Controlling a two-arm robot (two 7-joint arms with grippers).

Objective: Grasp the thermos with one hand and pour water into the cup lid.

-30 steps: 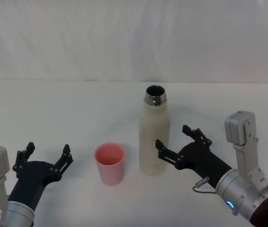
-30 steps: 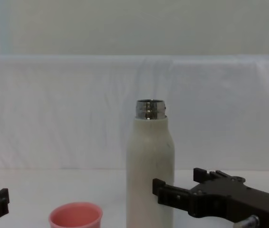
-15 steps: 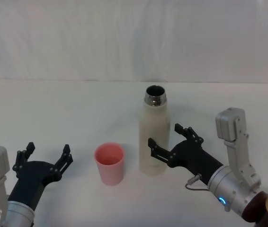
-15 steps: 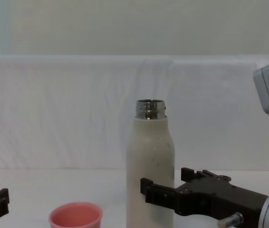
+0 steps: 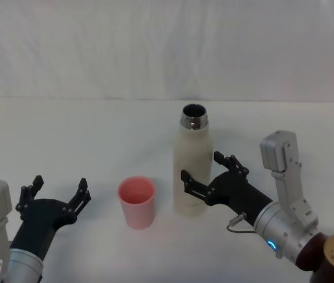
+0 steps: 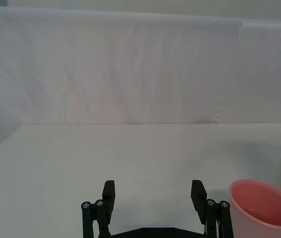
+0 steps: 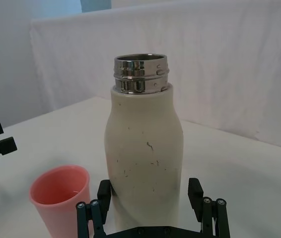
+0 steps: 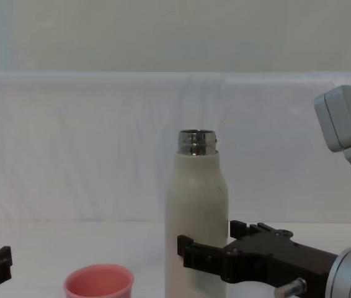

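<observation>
Over the last second the right end effector [image 5: 206, 174], black and two-jawed with jaws apart, has been advanced around the tall cream-white thermos [image 5: 193, 171] standing beside the salmon-pink cup lid [image 5: 136, 203] on the white table [image 5: 96, 135], so closing seems due next, while the left end effector [image 5: 58, 193] is parked open.

The thermos [image 5: 193, 171] stands upright on the white table, a tall cream-white matte bottle with rounded shoulders and a shiny steel threaded neck, uncapped and open at the top. Faint dark scuffs mark its body. The cup lid [image 5: 136, 203], a small salmon-pink plastic cup with a wide rim, stands upright with its mouth up just to the thermos's left, apart from it and reaching well below its shoulders.
</observation>
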